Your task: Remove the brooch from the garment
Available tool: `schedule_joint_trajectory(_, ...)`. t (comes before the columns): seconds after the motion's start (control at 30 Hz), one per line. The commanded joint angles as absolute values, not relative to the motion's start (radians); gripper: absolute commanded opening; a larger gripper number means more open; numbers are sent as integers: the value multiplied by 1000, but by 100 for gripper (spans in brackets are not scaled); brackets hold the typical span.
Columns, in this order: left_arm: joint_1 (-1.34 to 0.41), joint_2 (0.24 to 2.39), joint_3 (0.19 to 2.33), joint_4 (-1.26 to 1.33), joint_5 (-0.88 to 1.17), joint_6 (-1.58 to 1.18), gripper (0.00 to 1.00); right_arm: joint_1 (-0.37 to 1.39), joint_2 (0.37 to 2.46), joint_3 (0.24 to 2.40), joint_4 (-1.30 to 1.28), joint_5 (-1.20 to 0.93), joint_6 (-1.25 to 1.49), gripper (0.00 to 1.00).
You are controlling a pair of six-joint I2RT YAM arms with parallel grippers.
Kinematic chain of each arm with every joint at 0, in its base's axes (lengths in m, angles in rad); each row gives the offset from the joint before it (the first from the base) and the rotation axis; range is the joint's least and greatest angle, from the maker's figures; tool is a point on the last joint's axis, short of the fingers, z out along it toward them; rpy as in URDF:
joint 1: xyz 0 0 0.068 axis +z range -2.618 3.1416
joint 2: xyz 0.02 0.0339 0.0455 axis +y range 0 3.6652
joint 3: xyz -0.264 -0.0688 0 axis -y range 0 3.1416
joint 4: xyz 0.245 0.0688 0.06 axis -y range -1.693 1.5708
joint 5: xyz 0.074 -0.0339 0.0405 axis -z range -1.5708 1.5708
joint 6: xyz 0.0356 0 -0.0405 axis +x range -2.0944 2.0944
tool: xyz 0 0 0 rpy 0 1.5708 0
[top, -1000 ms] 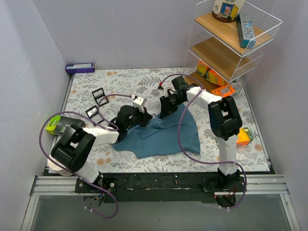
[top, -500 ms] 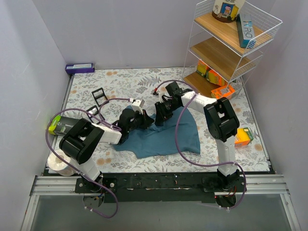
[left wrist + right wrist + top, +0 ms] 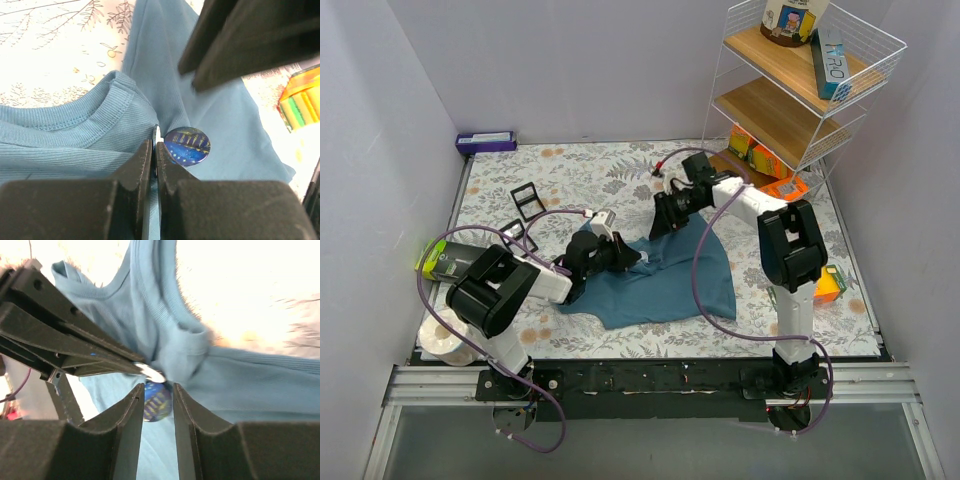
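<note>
Floral table [image 3: 560,170], wire shelf rear-right. Garment [image 3: 670,285] lies mid-table, soft and limp. Brooch [image 3: 187,146] is pinned just below the collar: looks small, rigid, light, w/ slick face, so grip by rim. Left end effector [image 3: 155,145] is shut, pinching cloth beside it. Right end effector [image 3: 157,390] is part-open, straddling brooch, no clear contact.

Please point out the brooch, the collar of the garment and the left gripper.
brooch [image 3: 187,146]: left wrist view, its blue face.
garment [image 3: 114,107]: left wrist view, its ribbed collar.
left gripper [image 3: 155,146]: left wrist view, between its fingertips.
</note>
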State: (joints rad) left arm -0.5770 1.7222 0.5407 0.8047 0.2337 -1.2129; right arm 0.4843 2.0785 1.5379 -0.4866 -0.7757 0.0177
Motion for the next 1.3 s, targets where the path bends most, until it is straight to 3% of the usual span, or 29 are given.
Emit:
schedule_joint_trajectory(0.0,-574,1648,514,860,305,-1258,0,397,2019,1669,-608,-815,-227,37)
schedule_joint_trajectory(0.1,-572,1658,515,917,356,-1296,0,390,2008,1657,-614,-849,-378,36)
schedule_joint_trajectory(0.2,-572,1672,526,957,374,-1299,0,397,2038,1699,-704,-944,-556,42)
schedule_joint_trajectory(0.37,-572,1683,538,983,428,-1273,0,408,2109,1811,-939,-1034,-704,45)
schedule_joint_trajectory(0.57,-574,1683,537,1008,468,-1264,0,437,2118,1792,-1048,-1049,-814,46)
schedule_joint_trajectory(1.07,-572,1684,535,1000,492,-1233,0,457,2117,1738,-1035,-1028,-813,34)
schedule_joint_trajectory(1.27,-572,1683,532,1002,497,-1227,0,468,2134,1750,-1058,-1023,-830,35)
